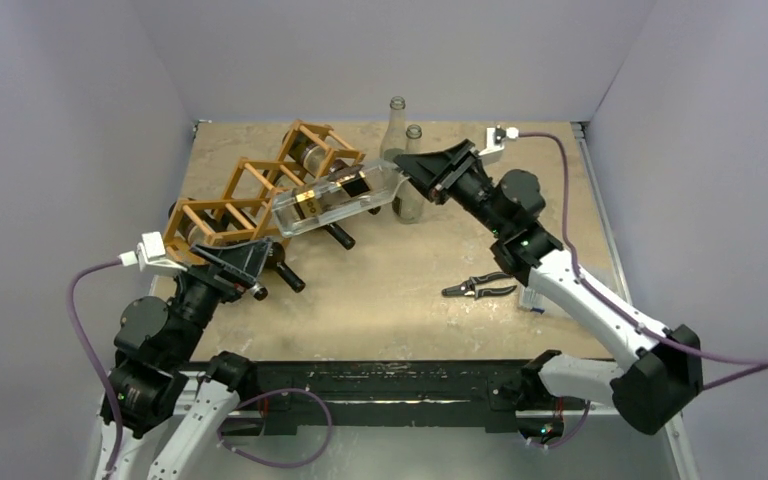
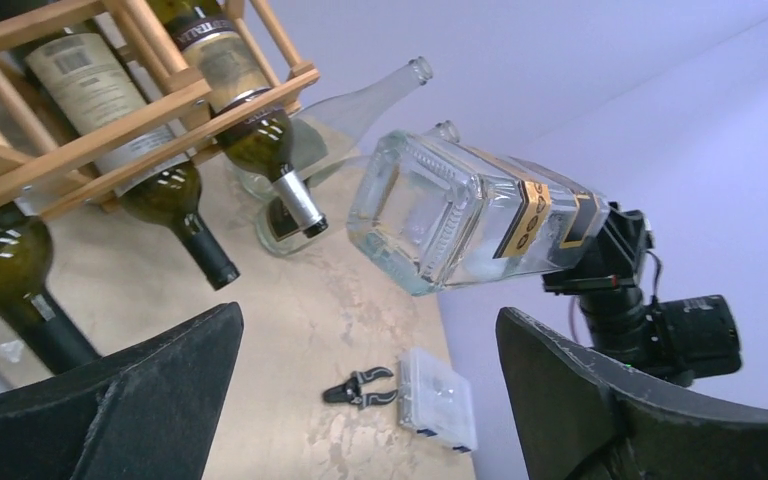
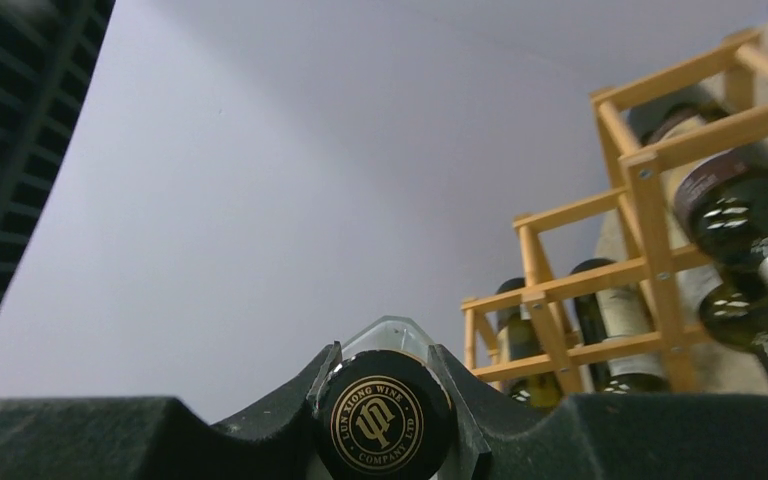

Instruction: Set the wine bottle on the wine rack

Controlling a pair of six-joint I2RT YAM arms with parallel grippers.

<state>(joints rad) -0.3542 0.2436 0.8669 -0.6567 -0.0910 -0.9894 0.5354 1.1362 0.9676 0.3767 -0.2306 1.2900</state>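
Observation:
The wine bottle [image 1: 332, 200] is clear, square-sided glass with a black and gold label. It hangs nearly level in the air beside the wine rack [image 1: 250, 190], its base toward the rack. My right gripper [image 1: 408, 165] is shut on its neck just behind the black cap [image 3: 384, 425]. The orange-brown wooden wine rack [image 2: 90, 130] has dark bottles lying in its cells, necks pointing out. My left gripper [image 1: 255, 262] is open and empty at the rack's near end. In the left wrist view the wine bottle [image 2: 460, 210] floats above and beyond its wide-apart fingers [image 2: 110, 400].
Two empty clear bottles [image 1: 397, 125] stand at the back of the table behind the right gripper. Black pliers [image 1: 478, 288] and a small clear plastic box [image 2: 438, 400] lie on the table right of centre. Grey walls close in three sides.

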